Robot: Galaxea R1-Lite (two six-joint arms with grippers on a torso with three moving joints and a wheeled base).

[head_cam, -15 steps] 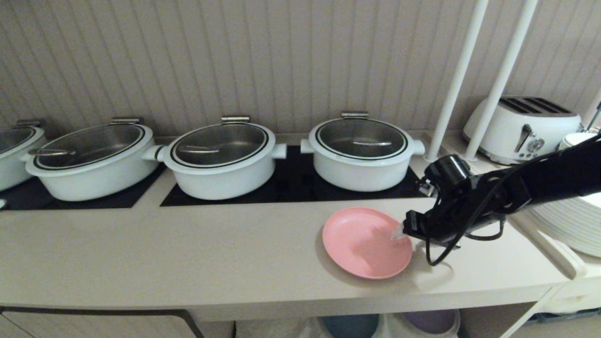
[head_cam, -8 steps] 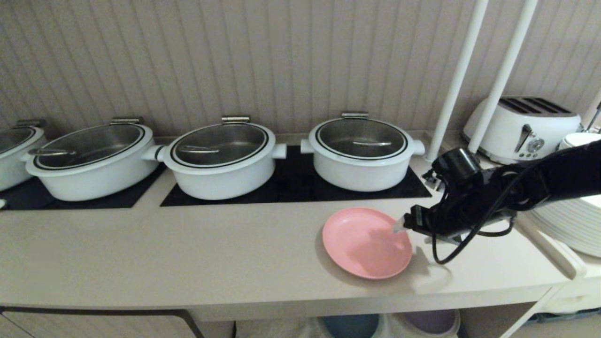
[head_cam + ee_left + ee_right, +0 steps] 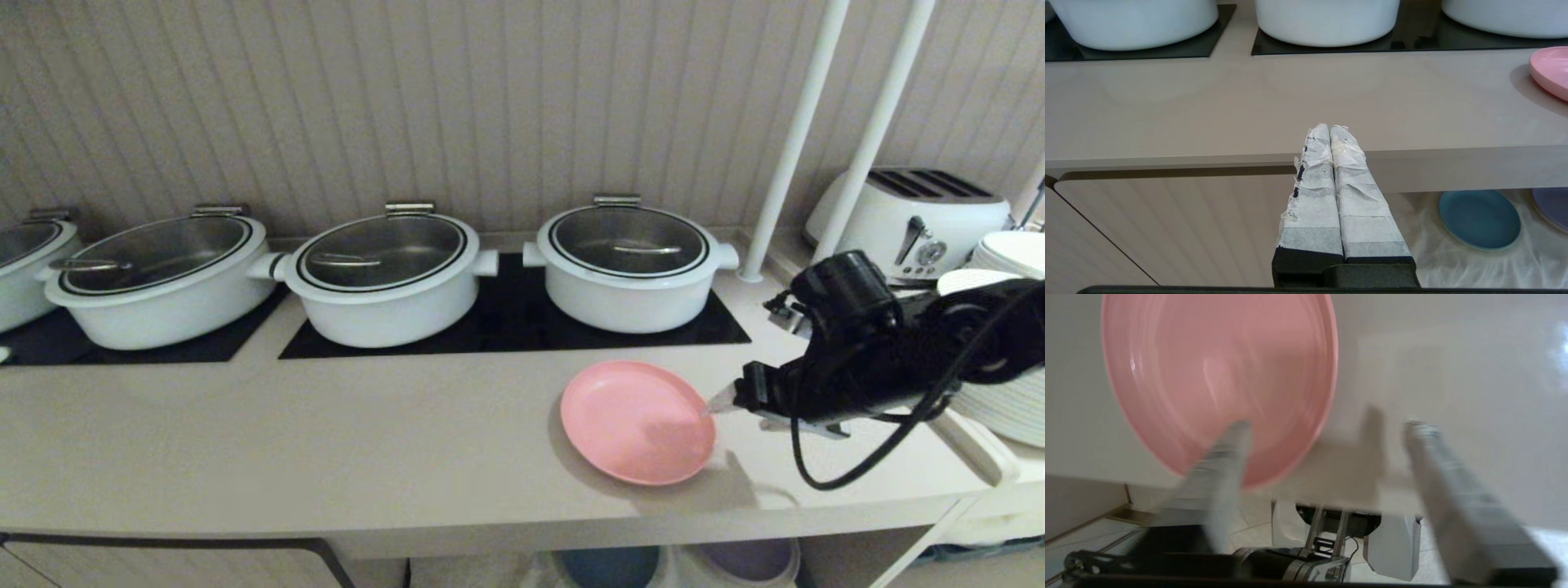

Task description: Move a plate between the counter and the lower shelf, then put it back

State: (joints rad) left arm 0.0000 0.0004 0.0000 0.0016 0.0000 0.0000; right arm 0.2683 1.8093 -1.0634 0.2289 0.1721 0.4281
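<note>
Right claw (image 3: 718, 402), fingers apart and holding nothing, has backed off to the plate's (image 3: 637, 421) right edge. Blur hides contact, but the plate seems released, flat on the counter (image 3: 326, 441): probably returned.

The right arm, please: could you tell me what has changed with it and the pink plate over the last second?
The right claw has drawn back toward the right, from over the plate's inside to its right rim, jaws open, holding nothing. The pink plate lies where it was on the counter, let go. The pots, the toaster and the parked left claw, shut, show no change.
</note>
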